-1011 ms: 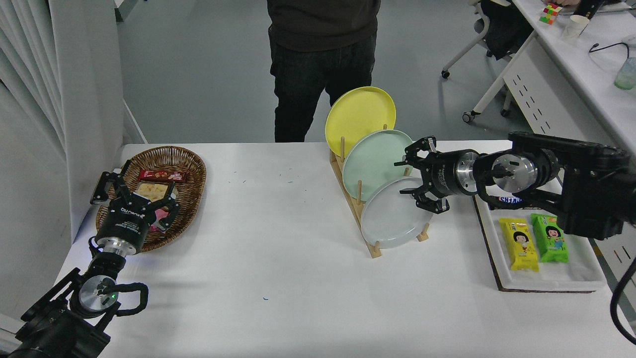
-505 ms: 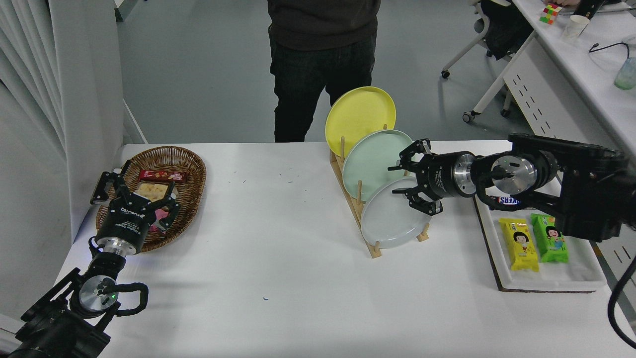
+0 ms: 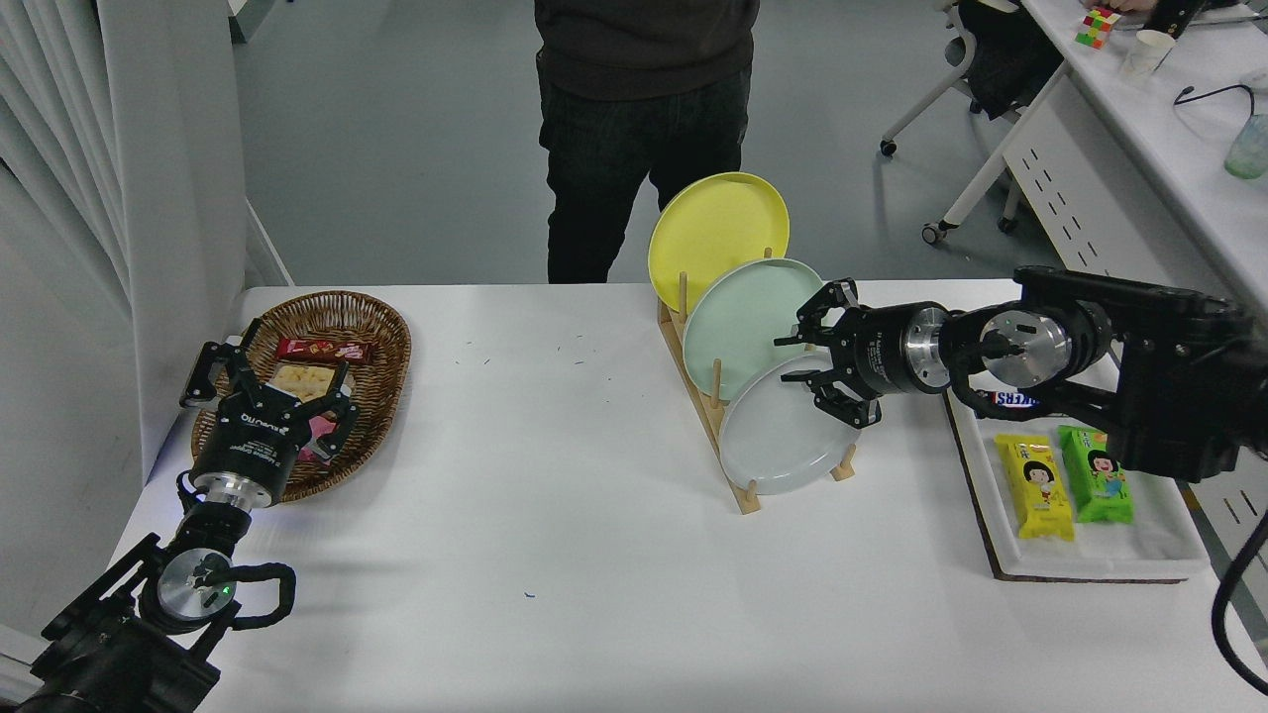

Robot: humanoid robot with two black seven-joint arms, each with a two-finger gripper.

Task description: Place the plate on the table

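The right claw (image 3: pixel 830 364), fingers apart, hovers at the two o'clock rim of the racked plate (image 3: pixel 778 436), not clamped.

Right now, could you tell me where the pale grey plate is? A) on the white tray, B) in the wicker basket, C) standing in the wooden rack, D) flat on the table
C: the grey plate stands on edge in the front slot of the wooden rack, with the open right gripper at its upper rim.

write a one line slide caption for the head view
Right gripper, fingers open, reaches the upper right rim of the pale grey plate standing in the wooden rack.
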